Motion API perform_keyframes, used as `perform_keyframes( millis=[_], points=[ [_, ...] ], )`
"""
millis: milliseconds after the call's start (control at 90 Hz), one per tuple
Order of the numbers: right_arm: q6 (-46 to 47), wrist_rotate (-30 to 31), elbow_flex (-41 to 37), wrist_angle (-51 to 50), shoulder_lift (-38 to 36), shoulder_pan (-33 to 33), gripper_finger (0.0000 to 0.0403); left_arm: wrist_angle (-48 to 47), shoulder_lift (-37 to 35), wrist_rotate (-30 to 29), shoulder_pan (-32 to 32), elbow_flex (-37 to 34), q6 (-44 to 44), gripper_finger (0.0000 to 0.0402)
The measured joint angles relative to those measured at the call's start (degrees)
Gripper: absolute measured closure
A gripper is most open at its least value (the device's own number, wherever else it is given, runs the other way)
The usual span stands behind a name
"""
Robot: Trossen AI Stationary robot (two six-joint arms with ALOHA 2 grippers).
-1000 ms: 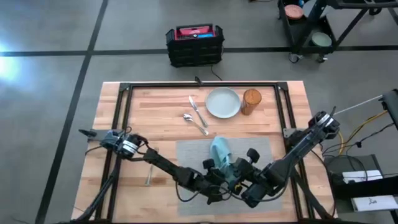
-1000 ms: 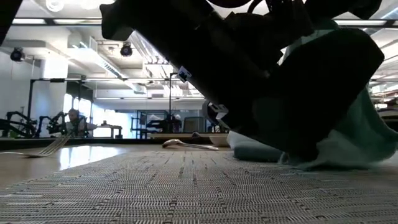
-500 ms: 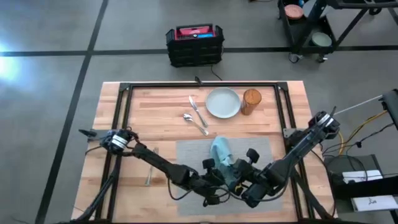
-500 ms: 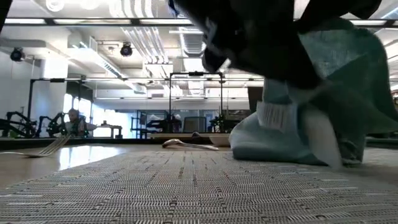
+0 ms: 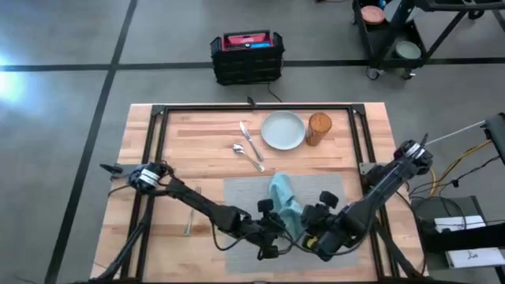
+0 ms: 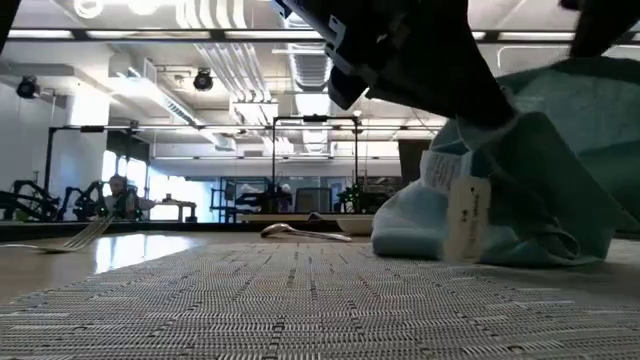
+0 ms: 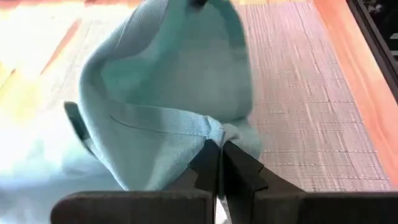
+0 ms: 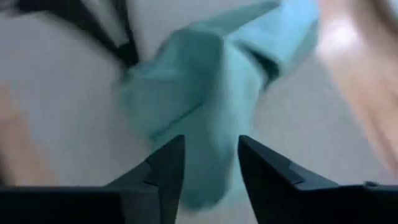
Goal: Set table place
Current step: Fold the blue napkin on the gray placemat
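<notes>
napkin [image 6: 520, 200] pinched by left pincer [image 7: 219, 155]; white tag [image 6: 463, 215] unreadable.

Both arms were dark and slender, each with a silvery ring at the joint nearest the table [image 5: 371, 142] edge. The left gripper [image 7: 219, 163] and right gripper [image 8: 210, 163] each had two black, wedge-shaped fingers.

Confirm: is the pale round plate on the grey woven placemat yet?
No, the pale round plate sits on bare wood beyond the grey woven placemat.
</notes>
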Motion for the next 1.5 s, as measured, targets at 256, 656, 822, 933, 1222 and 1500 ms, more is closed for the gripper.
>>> perform_keyframes(
  millis=[256,656,822,933,1222,1500],
  points=[
    [0.4,10.8,-1.8,16.9,2.6,11.2,0.0228,0.2,0.0,0.0,0.1,0.0,0.0,0.0402],
    [-6.1,35.1,-3.2,27.0,20.4,7.5,0.0255,1.1,0.0,0.0,0.1,0.0,-0.2,0.0402],
    [-4.2,33.2,-3.2,21.0,20.8,5.7,0.0278,1.6,-0.1,0.0,0.1,0.0,-0.2,0.0402],
    [2.7,31.2,-3.2,14.9,20.3,5.0,0.0297,1.6,-0.2,0.0,0.1,0.0,-0.2,0.0402],
    [-0.9,29.4,-3.3,13.8,20.3,4.4,0.034,2.2,-0.3,0.0,0.1,0.0,-0.2,0.0401],
    [-4.0,26.9,-3.3,13.8,18.9,4.1,0.0399,2.3,-0.3,0.0,0.1,0.0,-0.2,0.0401]
  ],
)
